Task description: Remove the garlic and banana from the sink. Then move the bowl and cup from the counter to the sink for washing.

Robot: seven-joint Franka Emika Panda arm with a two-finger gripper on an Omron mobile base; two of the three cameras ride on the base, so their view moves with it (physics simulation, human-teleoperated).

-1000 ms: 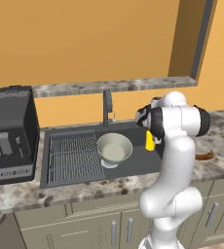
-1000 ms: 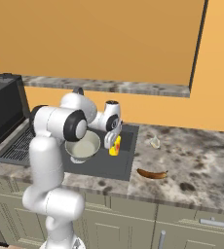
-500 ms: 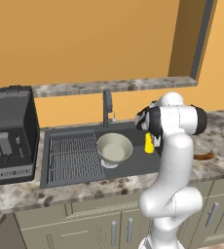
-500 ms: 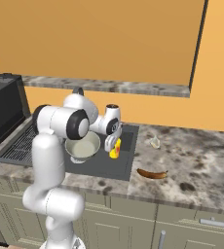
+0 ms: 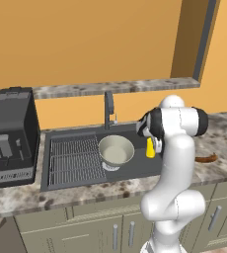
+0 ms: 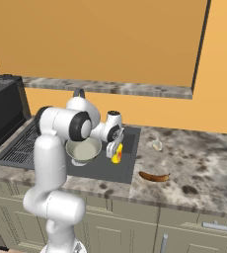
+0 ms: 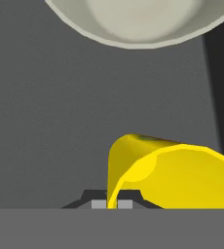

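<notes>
Hand view: the gripper (image 7: 112, 204) pinches the rim of the bright yellow cup (image 7: 167, 175) at lower right, above the dark sink (image 7: 46, 121) floor; the cream-lined bowl (image 7: 133, 19) sits at top.

Kitchen: stone counter (image 5: 17, 197) with sink (image 5: 71, 165), faucet (image 5: 108, 106), coffee machine (image 5: 12, 136), cabinets (image 5: 86, 232) below, orange wall.

bare dark sink (image 7: 50, 121) floor open directly below the gripper (image 7: 112, 203), bowl (image 7: 133, 22) just ahead of it blocking that side, faucet (image 5: 108, 106) beyond the bowl, sink wall close on the counter side
</notes>
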